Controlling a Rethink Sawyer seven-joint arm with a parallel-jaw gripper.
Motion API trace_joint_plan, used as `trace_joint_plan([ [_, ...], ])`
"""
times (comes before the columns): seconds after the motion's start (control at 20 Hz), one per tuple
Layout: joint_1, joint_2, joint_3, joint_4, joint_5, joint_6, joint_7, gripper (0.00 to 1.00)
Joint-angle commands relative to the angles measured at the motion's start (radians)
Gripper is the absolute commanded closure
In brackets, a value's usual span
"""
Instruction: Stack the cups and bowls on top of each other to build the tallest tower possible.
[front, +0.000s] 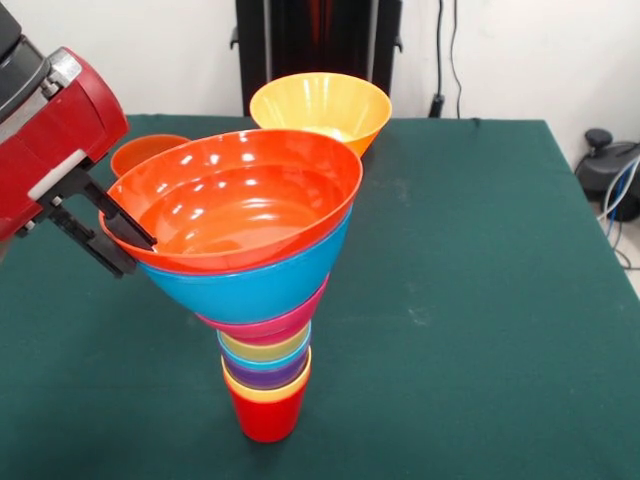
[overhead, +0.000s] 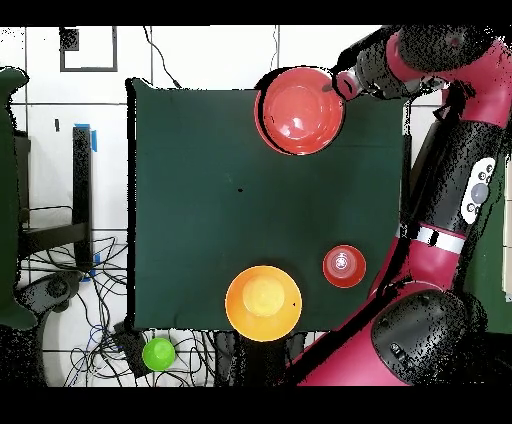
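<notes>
The tower stands at the table's front middle: a red cup (front: 266, 415) as base, then yellow-orange, purple, blue and pale yellow cups nested above it. It widens into a magenta-pink bowl (front: 268, 326), a large blue bowl (front: 250, 285) and a wide orange bowl (front: 240, 200) on top. From overhead only the top bowl (overhead: 300, 110) shows. My gripper (front: 135, 255) comes in from the left, one finger inside the orange bowl's left rim and one outside, shut on it. It also shows in the overhead view (overhead: 345, 85).
A large yellow-orange bowl (front: 320, 105) stands upright at the table's far middle (overhead: 263, 302). A small orange bowl (front: 145, 152) sits far left behind the tower (overhead: 344, 266). A green round thing (overhead: 158, 353) lies off the table among cables.
</notes>
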Motion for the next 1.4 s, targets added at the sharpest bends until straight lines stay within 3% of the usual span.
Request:
trace_joint_plan([
  [0.05,0.057,-0.007,-0.106,-0.013,-0.009,-0.043,0.135,1.0],
  [0.1,0.058,-0.007,-0.107,-0.013,-0.011,-0.043,0.129,1.0],
  [0.15,0.058,-0.006,-0.108,-0.012,-0.005,-0.049,0.13,0.0],
  [1.4,0.069,-0.015,-0.147,-0.017,0.019,-0.055,0.113,0.0],
])
